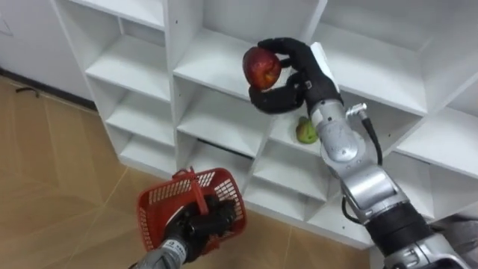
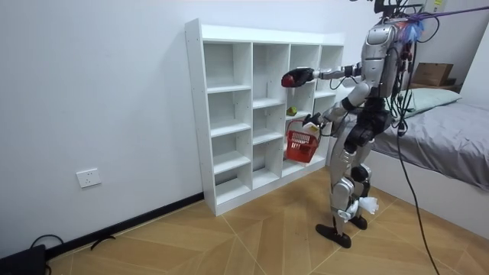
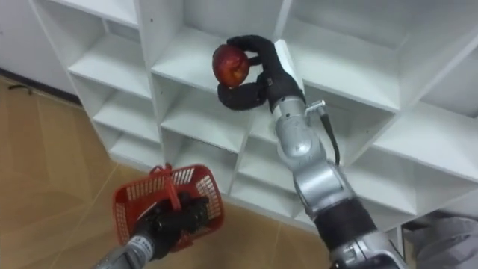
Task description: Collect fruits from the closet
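My right hand [image 1: 293,75] is raised in front of the white closet [image 1: 216,67] with its fingers and thumb curled round a red apple [image 1: 261,67]. The same apple [image 3: 230,66] is held clear of the shelf boards. A green pear [image 1: 305,132] lies on a shelf just below my right wrist. Lower down, my left hand [image 1: 203,226] is shut on the handle of a red plastic basket [image 1: 164,200], which hangs in front of the lower shelves. In the room view I stand facing the closet [image 2: 229,114] with the basket [image 2: 301,143] held low.
The closet's compartments around the pear are bare. Wooden floor [image 1: 45,172] runs along the left and under the basket. A bed [image 2: 451,137] stands behind me at the room view's right, with a cardboard box [image 2: 432,72] beyond it.
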